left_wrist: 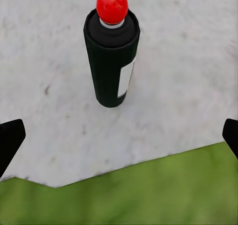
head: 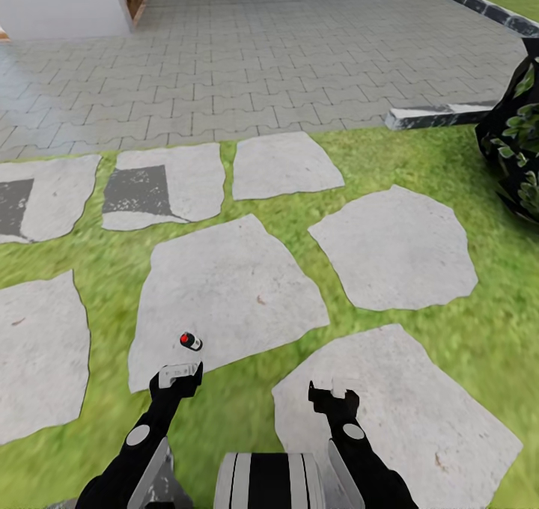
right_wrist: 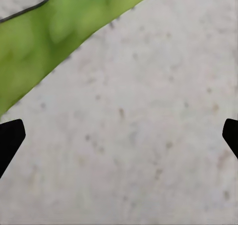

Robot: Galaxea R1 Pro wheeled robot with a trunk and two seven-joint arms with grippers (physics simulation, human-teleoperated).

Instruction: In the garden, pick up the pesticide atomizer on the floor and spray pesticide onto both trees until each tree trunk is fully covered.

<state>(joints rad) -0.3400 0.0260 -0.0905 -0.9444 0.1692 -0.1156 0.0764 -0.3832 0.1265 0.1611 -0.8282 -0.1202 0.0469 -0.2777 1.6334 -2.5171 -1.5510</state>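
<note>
Pesticide atomizer (head: 190,340) near slab (head: 224,299) edge, left gripper (head: 178,374) spread.

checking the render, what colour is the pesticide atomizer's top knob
Red, atop the black pesticide atomizer; clearest in the left wrist view.

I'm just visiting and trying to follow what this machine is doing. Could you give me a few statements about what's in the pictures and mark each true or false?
1. The pesticide atomizer stands on a grey stepping stone. True.
2. The left gripper is clamped around the atomizer. False: its fingers are spread wide with the black can ahead of them, untouched.
3. The atomizer has a red top. True: the left wrist view shows a red cap on a black body with a white label.
4. The right gripper holds a second can. False: it is open and empty above another stone slab.
5. The ground around the stones is bare soil. False: it is green grass.
</note>
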